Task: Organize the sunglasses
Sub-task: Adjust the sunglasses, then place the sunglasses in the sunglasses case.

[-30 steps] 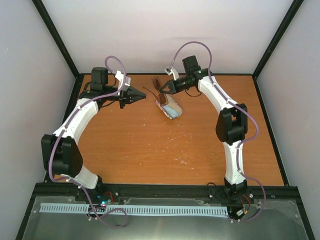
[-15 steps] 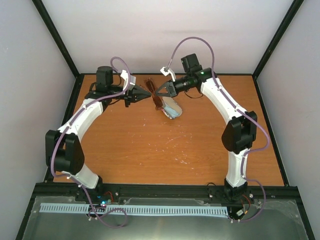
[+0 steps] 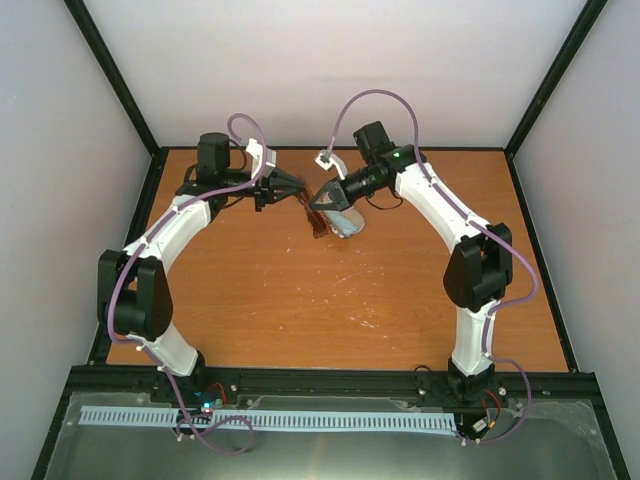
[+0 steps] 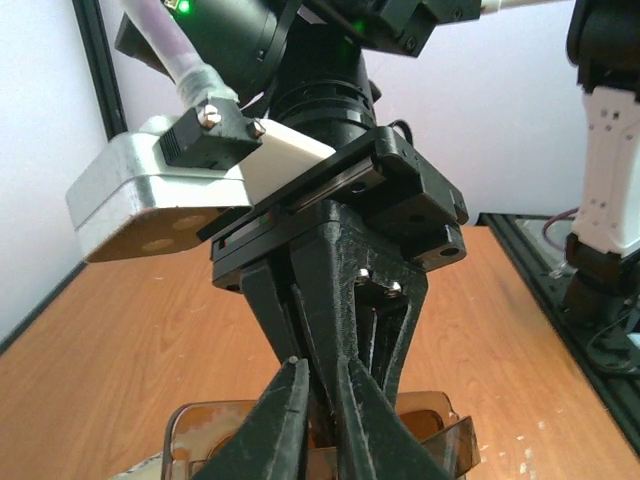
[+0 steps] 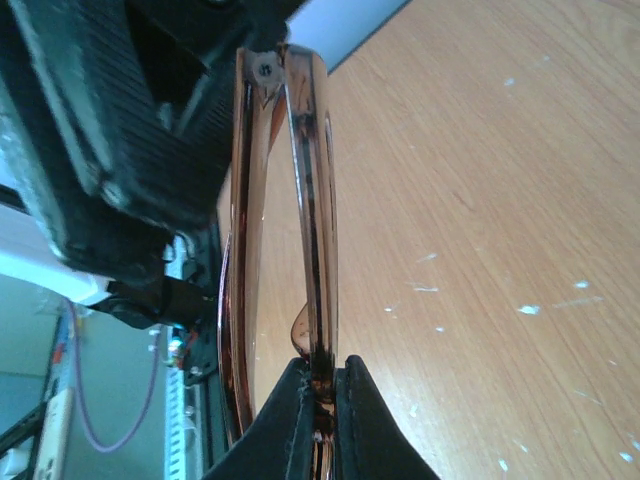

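The sunglasses (image 5: 312, 200) are up off the table (image 3: 300, 300), at its far middle, caught between the two grippers that meet there. The right gripper (image 5: 318, 400) has its jaws pinching the thin brown frame from above. In the right wrist view a slim arm of the pair lies close along the frame, so they look folded or nearly so. The left gripper (image 4: 318, 365) comes in from the other side, jaws all but pressed together at the frame; whether they grip it I cannot tell. Just beside and below lies the case (image 3: 347, 224), a pale cloth on it. By my reckoning the lifting and folding are largely done; what is left is laying the pair into the case and letting go
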`<action>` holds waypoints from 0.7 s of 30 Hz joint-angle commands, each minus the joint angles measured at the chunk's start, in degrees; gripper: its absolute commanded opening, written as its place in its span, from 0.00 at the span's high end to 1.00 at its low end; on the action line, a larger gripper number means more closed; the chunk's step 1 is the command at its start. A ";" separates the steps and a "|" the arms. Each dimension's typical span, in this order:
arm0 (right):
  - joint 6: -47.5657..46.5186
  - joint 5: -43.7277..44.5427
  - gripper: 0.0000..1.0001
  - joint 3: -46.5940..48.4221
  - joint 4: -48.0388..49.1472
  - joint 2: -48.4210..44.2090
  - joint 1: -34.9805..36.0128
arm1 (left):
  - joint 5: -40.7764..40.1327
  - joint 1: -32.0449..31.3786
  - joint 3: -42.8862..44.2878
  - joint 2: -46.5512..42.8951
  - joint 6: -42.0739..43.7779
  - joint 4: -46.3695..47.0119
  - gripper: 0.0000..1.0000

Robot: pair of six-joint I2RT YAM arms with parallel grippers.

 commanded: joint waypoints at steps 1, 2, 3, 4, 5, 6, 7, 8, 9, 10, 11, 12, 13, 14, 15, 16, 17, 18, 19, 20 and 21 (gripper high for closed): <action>1.38 8.14 0.97 -1.62 1.90 -3.65 -0.86 | -1.95 -0.38 0.50 -1.00 0.27 0.01 0.83; 1.75 10.11 0.97 -2.24 2.41 -3.80 -1.35 | -2.33 -0.24 0.62 -1.49 -0.50 0.50 0.80; 2.31 11.59 0.97 -3.19 3.59 -4.17 -1.81 | -3.02 0.02 0.53 -2.23 -1.86 1.48 0.73; 3.63 13.00 0.97 -4.35 5.21 -4.59 -2.46 | -3.65 0.50 0.21 -3.01 -3.47 2.88 0.70; 4.61 13.57 0.97 -5.70 6.89 -5.00 -3.17 | -4.47 1.02 -0.10 -3.79 -4.97 4.18 0.68; 5.27 14.09 0.97 -6.84 8.22 -5.16 -3.95 | -5.54 1.74 -0.42 -4.55 -6.56 5.51 0.65; 5.87 15.63 0.97 -7.81 9.77 -5.20 -4.60 | -6.53 2.61 -0.84 -5.23 -8.08 6.96 0.65; 6.08 17.16 0.97 -8.47 10.73 -5.05 -5.24 | -7.40 3.58 -1.20 -5.86 -9.58 8.32 0.65; 6.18 18.92 0.97 -8.55 11.33 -4.69 -5.82 | -8.16 4.66 -1.38 -6.19 -10.59 8.89 0.66; 6.60 21.92 0.97 -8.36 11.88 -4.14 -6.26 | -8.69 5.73 -1.33 -6.37 -11.02 8.85 0.68; 6.30 24.41 0.97 -8.03 12.12 -3.48 -6.51 | -9.10 6.71 -1.32 -6.39 -10.91 8.20 0.69; 5.72 27.55 0.97 -7.00 11.71 -2.68 -6.54 | -9.80 7.61 -1.30 -6.46 -10.38 7.26 0.70; 5.08 30.93 0.97 -5.76 10.96 -1.52 -6.42 | -10.73 8.26 -1.48 -6.54 -9.46 6.21 0.71; 4.18 32.98 0.97 -4.43 9.99 -0.34 -6.19 | -11.42 8.92 -1.77 -6.66 -8.25 4.93 0.72; 3.41 35.96 0.97 -2.86 8.88 0.89 -5.76 | -12.28 9.50 -2.18 -6.71 -7.76 4.43 0.73; 2.34 39.73 0.97 -1.26 7.81 2.14 -4.97 | -12.62 10.01 -2.62 -6.82 -7.44 3.95 0.73; 1.42 42.03 0.97 -0.15 6.84 3.70 -3.92 | -12.80 10.52 -2.87 -6.76 -7.10 3.58 0.73; 1.00 44.33 0.97 0.68 5.96 4.82 -3.17 | -13.08 10.95 -3.13 -6.70 -6.89 3.24 0.73; 0.47 45.65 0.97 1.21 5.39 5.78 -2.44 | -13.43 11.10 -3.35 -6.66 -6.61 2.97 0.73; 0.21 47.26 0.97 1.51 4.72 6.74 -1.89 | -13.73 11.19 -3.58 -6.72 -6.46 2.86 0.73; 0.27 48.58 0.97 1.62 4.47 7.64 -1.40 | -13.95 11.22 -3.82 -6.73 -6.38 2.84 0.73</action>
